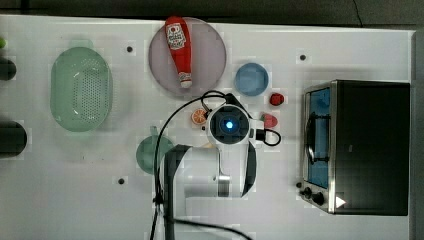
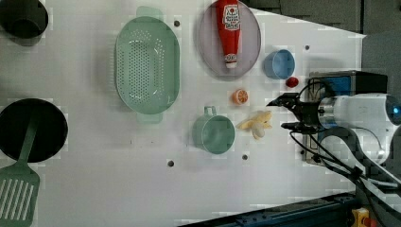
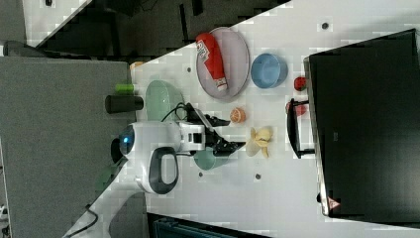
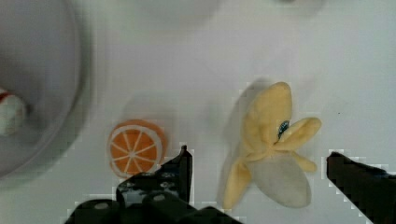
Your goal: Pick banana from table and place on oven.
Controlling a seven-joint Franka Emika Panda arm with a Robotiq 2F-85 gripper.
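Closest in, from the wrist view: black two-pronged gripper [image 4: 257, 179] with fingers [image 4: 180, 170] spread wide apart, nothing between them yet. Straddling the soft yellow plush banana [image 4: 268, 149], half-peeled, floppy skin flaps splayed out around a pale off-white core. Lying flat on the large white tabletop [image 4: 187, 70], roughly mid-tabletop and well away from every edge.

Looks like stuffed fabric, so probably very light, squishy, not fragile at all and not slippery either. Main catch: likely to compress a lot, and the loose peel flaps would just fold or slip free if pinched alone. Best bet seems to be closing across the fat middle where core and peel meet, catching the body rather than a flap. Shouldn't need much force.

Just beside it, a small orange slice toy [image 4: 136, 147], close enough to nudge if the fingers come down off-line. A bit further out, a mint-green plastic mug [image 2: 214, 134] near the banana in the left view.

Farthest off, the boxy toaster oven with black top and blue-tinted glass door [image 1: 370, 145], sitting by the tabletop edge on the top view's right. Broad flat top, plenty of landing room, though a limp toy could flop over near its rim.
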